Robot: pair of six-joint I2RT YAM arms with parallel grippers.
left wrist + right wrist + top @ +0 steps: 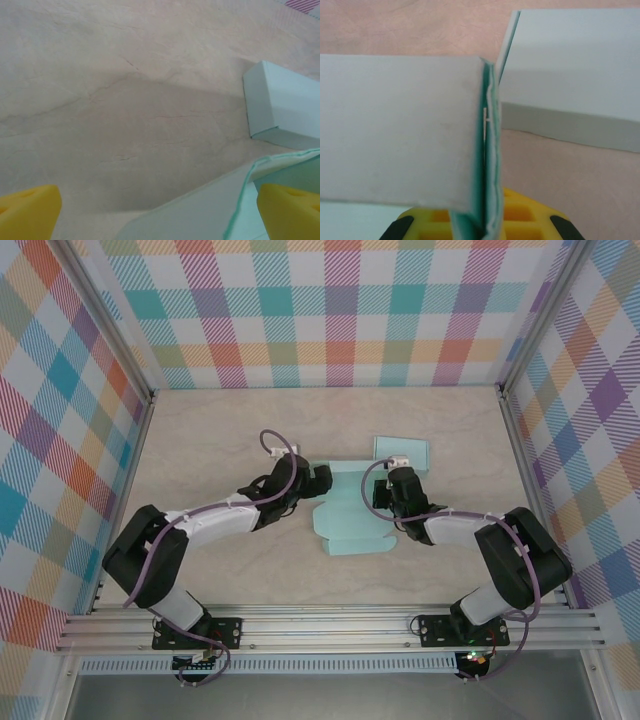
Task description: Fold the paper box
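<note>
The paper box point(350, 522) is a light teal cut sheet lying mostly flat at mid table. My right gripper point(401, 483) is at its right edge. In the right wrist view that gripper point(487, 226) is shut on a doubled, upright flap point(491, 150) of the sheet, with a broad panel point(395, 130) standing to the left. My left gripper point(318, 480) sits at the sheet's upper left corner. It point(157, 215) stands open, its yellow fingers point(27, 210) far apart, and a raised panel of the sheet point(200, 210) lies between them toward the right finger.
A second, folded-up teal box point(402, 450) rests just behind the right gripper, also seen as the closed box point(282, 102) and the block point(570, 65). Checked walls ring the marbled table point(220, 440); bare surface lies left and front.
</note>
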